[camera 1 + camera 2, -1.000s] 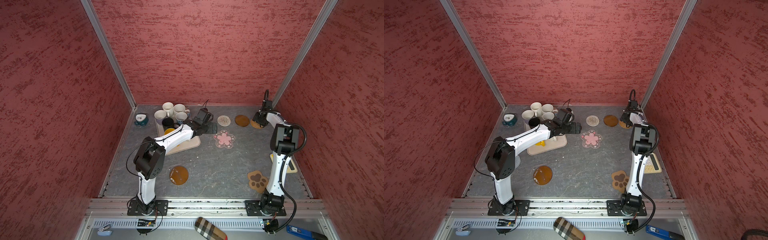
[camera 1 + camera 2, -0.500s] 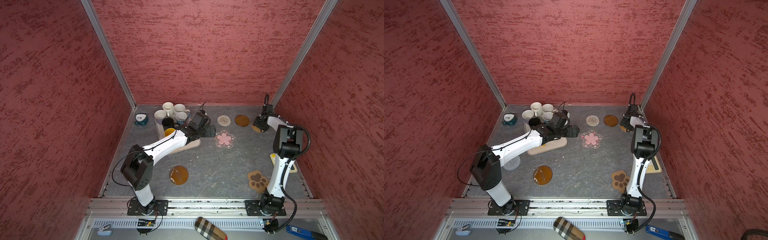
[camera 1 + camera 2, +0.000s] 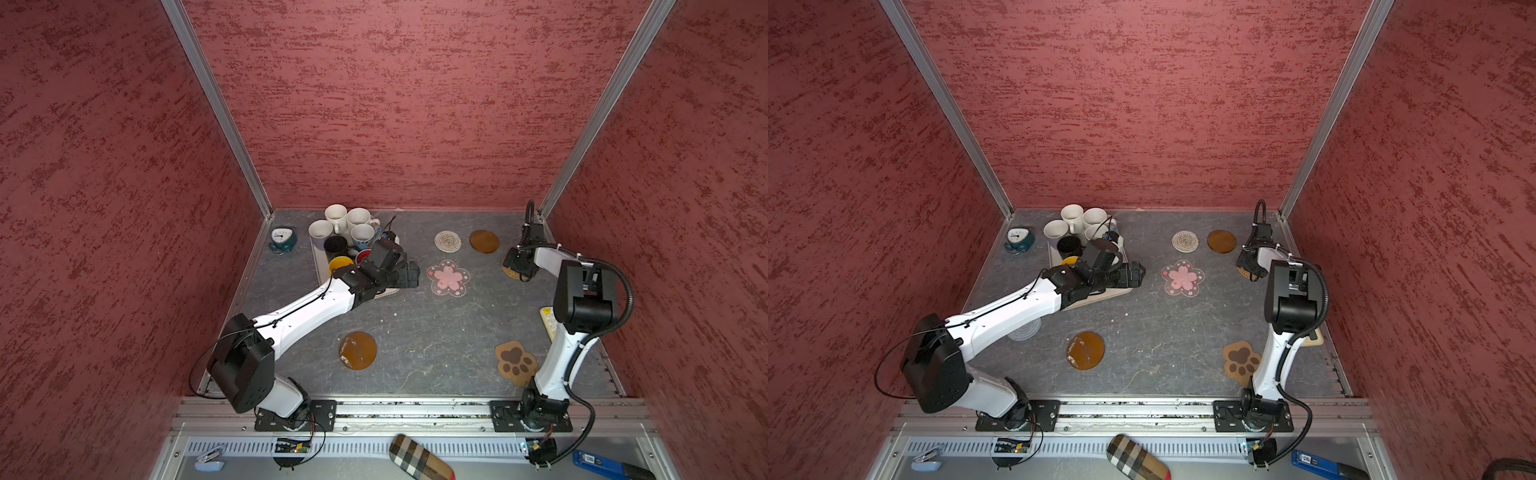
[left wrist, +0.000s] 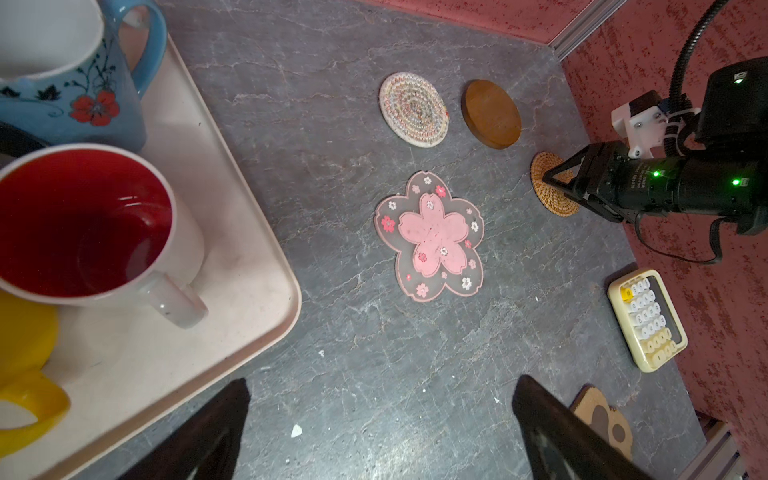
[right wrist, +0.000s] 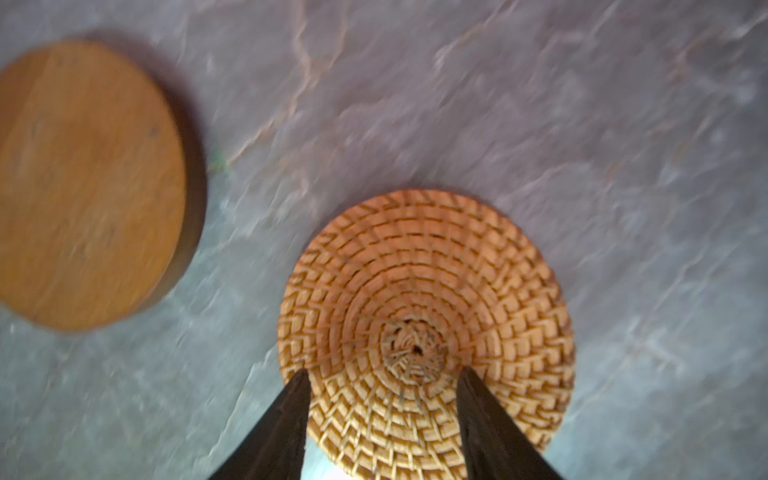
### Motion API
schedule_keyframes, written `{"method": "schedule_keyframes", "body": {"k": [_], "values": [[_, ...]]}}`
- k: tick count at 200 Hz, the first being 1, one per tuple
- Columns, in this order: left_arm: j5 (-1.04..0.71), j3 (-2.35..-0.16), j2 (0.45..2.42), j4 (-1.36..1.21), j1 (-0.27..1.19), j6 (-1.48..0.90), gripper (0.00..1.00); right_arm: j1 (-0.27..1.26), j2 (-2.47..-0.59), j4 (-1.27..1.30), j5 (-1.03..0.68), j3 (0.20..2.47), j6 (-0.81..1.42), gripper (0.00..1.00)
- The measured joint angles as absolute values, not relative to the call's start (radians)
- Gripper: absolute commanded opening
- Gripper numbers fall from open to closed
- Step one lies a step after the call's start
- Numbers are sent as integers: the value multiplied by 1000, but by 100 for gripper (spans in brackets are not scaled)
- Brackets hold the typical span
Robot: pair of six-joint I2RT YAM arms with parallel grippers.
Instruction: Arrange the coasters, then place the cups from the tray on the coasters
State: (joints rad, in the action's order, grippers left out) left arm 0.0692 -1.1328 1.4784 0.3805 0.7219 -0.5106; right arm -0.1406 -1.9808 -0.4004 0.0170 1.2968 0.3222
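rattan coaster (image 5: 424, 282): flat on table (image 5: 561, 124) at far right, near brown disc (image 5: 83, 183); press down evenly with right gripper (image 5: 384, 372), jaws half spread, tips on top, grasping nothing, then drag slowly without tilting; park left gripper (image 4: 380, 382), jaws released wide, near tray (image 4: 232, 266) corner.

The left arm (image 3: 1005, 313) half hides the grey-blue coaster (image 3: 1026, 334).
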Motion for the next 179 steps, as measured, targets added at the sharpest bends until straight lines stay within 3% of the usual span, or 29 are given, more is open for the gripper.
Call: {"method": "schedule_keyframes", "body": {"k": [100, 179], "values": [[70, -992, 1366, 373, 736, -537, 100, 14, -1807, -326, -25, 1053, 379, 57], [70, -948, 1354, 358, 736, -546, 100, 58, -1797, -304, -38, 1037, 416, 60]]}}
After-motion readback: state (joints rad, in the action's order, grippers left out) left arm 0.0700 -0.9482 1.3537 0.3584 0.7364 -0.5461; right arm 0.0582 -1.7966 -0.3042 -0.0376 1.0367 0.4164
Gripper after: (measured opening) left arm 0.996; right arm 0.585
